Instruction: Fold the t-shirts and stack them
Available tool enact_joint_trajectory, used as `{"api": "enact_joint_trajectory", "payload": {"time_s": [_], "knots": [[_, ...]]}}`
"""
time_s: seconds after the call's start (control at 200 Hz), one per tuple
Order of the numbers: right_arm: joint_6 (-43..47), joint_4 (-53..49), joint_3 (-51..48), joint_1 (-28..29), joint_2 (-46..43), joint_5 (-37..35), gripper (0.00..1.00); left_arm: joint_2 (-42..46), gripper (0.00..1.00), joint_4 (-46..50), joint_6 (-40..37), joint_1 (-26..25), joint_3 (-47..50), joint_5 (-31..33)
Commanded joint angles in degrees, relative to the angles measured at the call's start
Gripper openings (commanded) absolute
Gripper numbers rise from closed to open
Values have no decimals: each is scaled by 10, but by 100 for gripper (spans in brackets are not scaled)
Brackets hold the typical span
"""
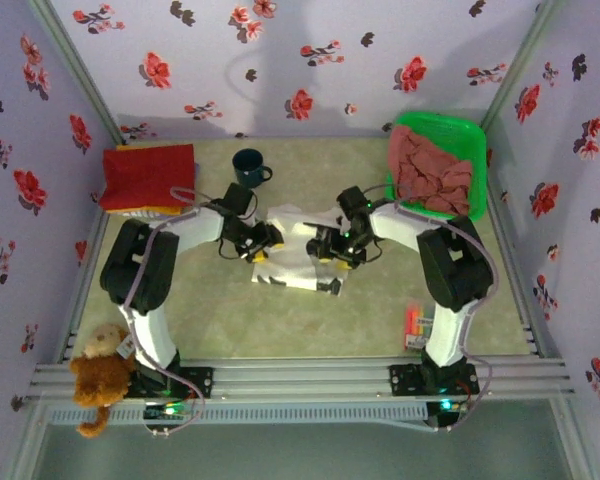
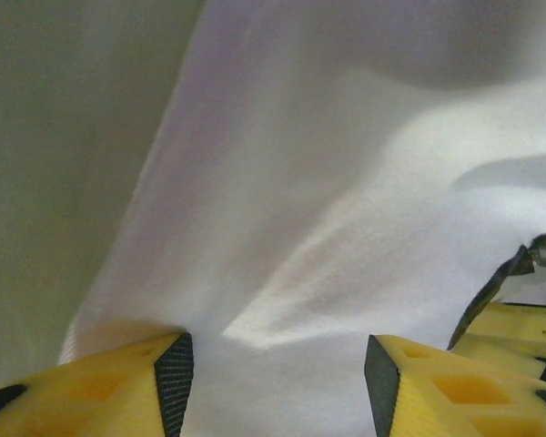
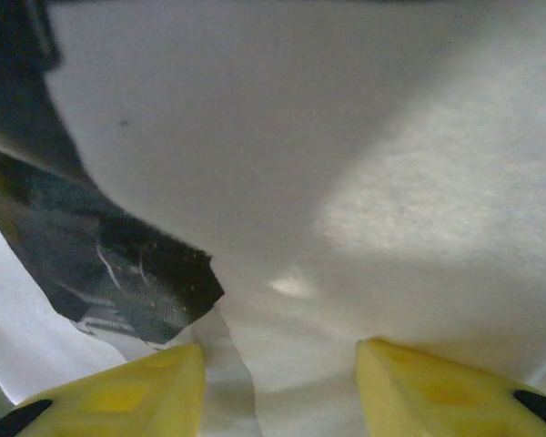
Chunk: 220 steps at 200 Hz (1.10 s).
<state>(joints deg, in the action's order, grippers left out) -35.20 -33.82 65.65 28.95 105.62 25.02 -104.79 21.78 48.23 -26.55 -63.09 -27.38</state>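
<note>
Currently mid-fold, judging by the layout. Nearest, at the table's front left corner: brown teddy bear (image 1: 98,375), not involved.

Mid-table: white t-shirt (image 1: 292,272), lying rumpled between both arms.
Left gripper (image 2: 278,364): jaws parted, down on plain white cloth near its left edge, nothing pinched as far as visible.
Right gripper (image 3: 280,364): jaws likewise parted, over white cloth beside a dark printed patch.

To do well: close both on a single layer at matching edges, lift together, hold cloth taut between arms, lay over evenly, smooth before release. Avoid catching the lower layer.

Look of shirt: thin, soft, white, black print showing at near side, shallow creases, one flap turned over.

Farther back: dark mug (image 1: 250,165) just beyond shirt.
Far left: red t-shirt (image 1: 148,172), folded flat, atop something pale.
Far right: green basket (image 1: 472,135) heaped with crumpled pink t-shirts (image 1: 430,170), not yet folded.
</note>
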Motion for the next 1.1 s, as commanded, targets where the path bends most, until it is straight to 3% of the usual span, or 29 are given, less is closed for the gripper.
{"api": "enact_joint_trajectory", "payload": {"time_s": [0.0, 0.175, 0.35, 0.595, 0.785, 1.095], "knots": [[-30, -29, -73, 26, -69, -4, 50, 73, 58, 46, 26, -32, 62, 38], [-43, -80, -89, 26, -214, -32, 56, 202, 60, 81, 44, -49, 131, 57], [12, -171, -15, -26, -218, -83, 59, 239, 61, 136, 21, -41, 90, 80], [59, -129, 47, -78, -110, -67, 53, 92, 60, 167, -41, -38, -80, 69], [90, -109, 61, -85, -44, -99, 54, -15, 61, 243, -99, -35, -225, 125], [125, -36, 20, -113, -48, -57, 52, -141, 53, 295, -115, -47, -440, 54]]}}
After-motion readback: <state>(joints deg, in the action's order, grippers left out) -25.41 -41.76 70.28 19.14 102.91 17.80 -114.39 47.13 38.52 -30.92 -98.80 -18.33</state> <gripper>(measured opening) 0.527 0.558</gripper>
